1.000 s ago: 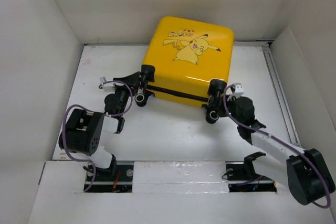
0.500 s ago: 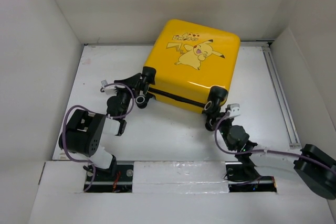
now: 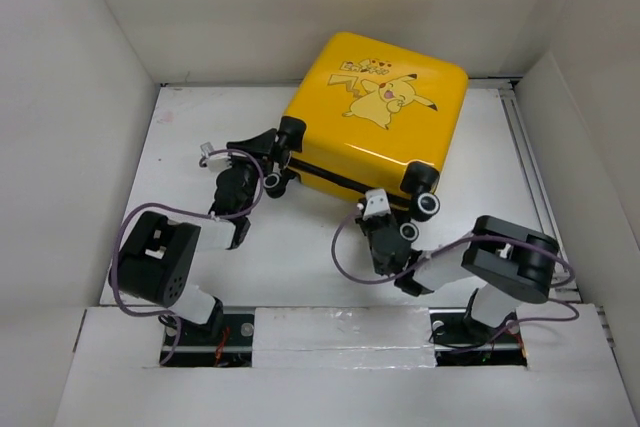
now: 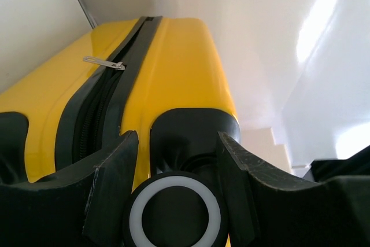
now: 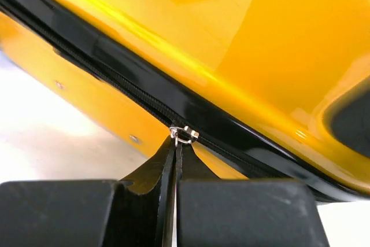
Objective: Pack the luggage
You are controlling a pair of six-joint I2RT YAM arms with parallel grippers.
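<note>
The luggage (image 3: 375, 112) is a yellow hard-shell suitcase with a Pikachu print, lying flat and turned at an angle at the back of the table. My left gripper (image 3: 272, 169) holds its near-left caster wheel (image 4: 173, 215), one finger (image 4: 110, 183) on each side of the black wheel housing. My right gripper (image 3: 374, 201) is at the black zipper band (image 5: 115, 79) on the near side, its jaws pressed together on the silver zipper pull (image 5: 184, 134). A second silver pull (image 4: 104, 62) lies flat on the zipper further along.
White walls enclose the table on the left, back and right. A metal rail (image 3: 530, 167) runs along the right side. Two more caster wheels (image 3: 427, 205) stick out at the suitcase's near-right corner, close to my right wrist.
The suitcase has turned and shifted right and back. My right arm has folded in and swept left along the near side with the zipper pull. My left gripper has followed the wheel slightly up and right.
</note>
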